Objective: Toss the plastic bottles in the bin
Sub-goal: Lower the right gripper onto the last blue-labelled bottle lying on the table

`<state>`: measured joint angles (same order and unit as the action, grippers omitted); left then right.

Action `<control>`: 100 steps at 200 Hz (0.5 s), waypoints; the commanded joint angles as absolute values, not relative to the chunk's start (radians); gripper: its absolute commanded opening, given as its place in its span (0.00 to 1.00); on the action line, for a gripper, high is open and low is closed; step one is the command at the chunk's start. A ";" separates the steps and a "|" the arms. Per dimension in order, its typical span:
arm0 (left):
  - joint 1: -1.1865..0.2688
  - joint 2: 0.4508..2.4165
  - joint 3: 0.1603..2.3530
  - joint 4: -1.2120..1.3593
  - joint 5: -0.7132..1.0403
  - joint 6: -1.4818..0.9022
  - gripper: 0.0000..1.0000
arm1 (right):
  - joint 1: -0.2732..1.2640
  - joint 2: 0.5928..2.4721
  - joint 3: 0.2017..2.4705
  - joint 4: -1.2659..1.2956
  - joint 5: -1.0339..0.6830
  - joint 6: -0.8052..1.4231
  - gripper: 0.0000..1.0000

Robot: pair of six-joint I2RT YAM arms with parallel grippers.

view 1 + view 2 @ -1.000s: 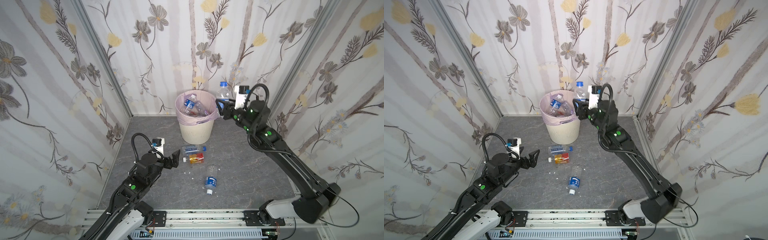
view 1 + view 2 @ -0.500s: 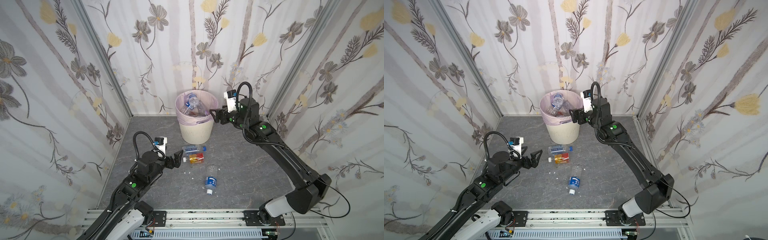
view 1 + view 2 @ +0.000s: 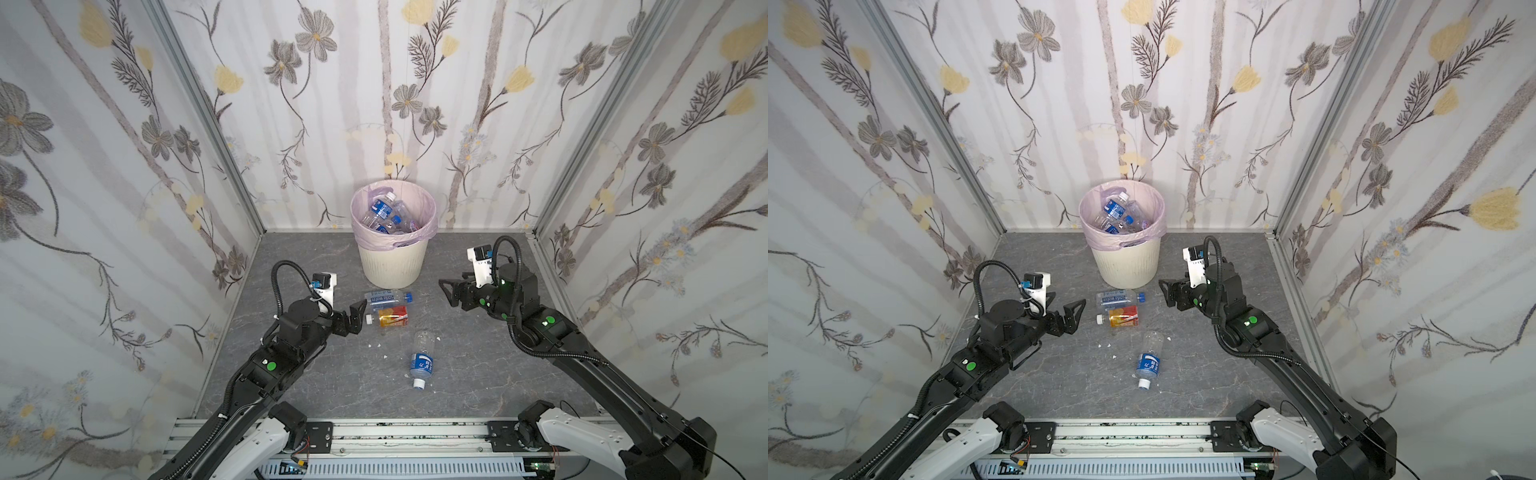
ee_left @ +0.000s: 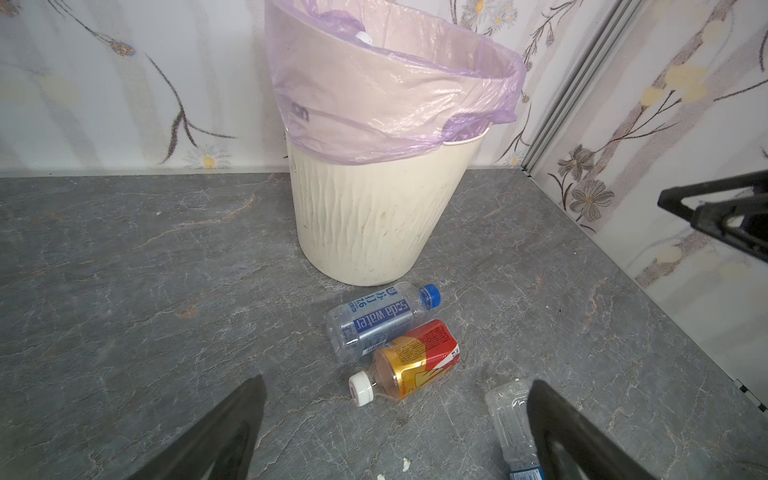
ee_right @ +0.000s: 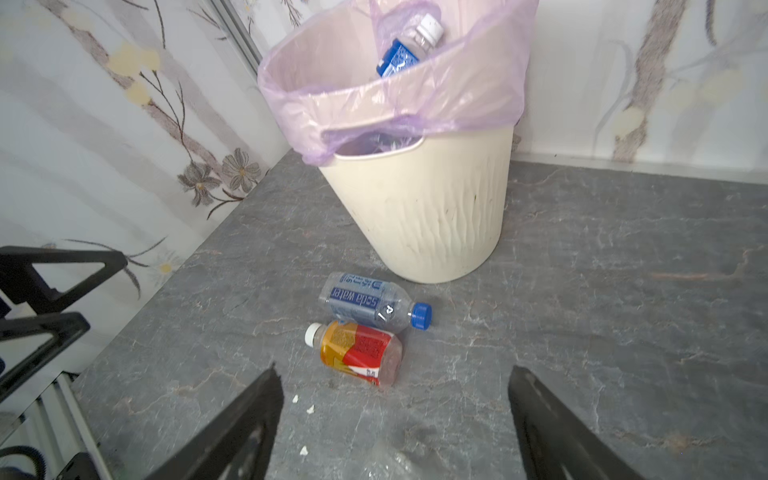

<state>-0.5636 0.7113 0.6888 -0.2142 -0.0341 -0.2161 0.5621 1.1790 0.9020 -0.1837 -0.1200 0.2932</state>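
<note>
The cream bin [image 3: 392, 262] [image 3: 1127, 270] with its pink liner stands at the back wall, several plastic bottles [image 3: 382, 210] inside it. Three bottles lie on the floor in front of it. One is a clear soda-water bottle [image 3: 386, 297] [image 4: 374, 322] [image 5: 365, 301]. A red-orange labelled one [image 3: 392, 318] [image 4: 415, 361] [image 5: 357, 351] lies against it. A clear blue-labelled one [image 3: 422, 359] [image 3: 1150, 359] [image 4: 509, 424] lies nearer the front. My left gripper [image 3: 358, 318] [image 4: 397, 384] hangs open just left of the pair. To their right my right gripper [image 3: 446, 293] [image 5: 392, 370] is open and empty.
Small white crumbs [image 3: 376, 345] dot the grey floor between the bottles. Flowered walls close in the left, back and right sides. An aluminium rail [image 3: 395, 432] carrying both arm bases runs along the front edge.
My right gripper let its bottle drop into the bin, opened, then came down and back to the floor bottles' right. The left gripper crept slightly toward the pair.
</note>
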 commanded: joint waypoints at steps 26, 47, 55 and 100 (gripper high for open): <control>-0.563 0.703 0.675 -0.193 -0.073 -0.209 1.00 | 0.671 1.117 0.782 -0.264 -0.027 0.436 0.82; -0.562 0.695 0.668 -0.193 -0.103 -0.209 1.00 | 0.722 1.097 0.719 -0.312 -0.028 0.500 0.81; -0.562 0.693 0.664 -0.193 -0.116 -0.214 1.00 | 0.743 1.089 0.693 -0.318 -0.029 0.531 0.81; -0.561 0.686 0.644 -0.194 -0.134 -0.216 1.00 | 0.873 1.085 0.553 -0.212 -0.029 0.698 0.80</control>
<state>-0.5629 0.6910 0.6518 -0.2142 -0.1070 -0.2127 0.8261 1.0725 0.5980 -0.2966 -0.0418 0.5728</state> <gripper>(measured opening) 0.997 0.807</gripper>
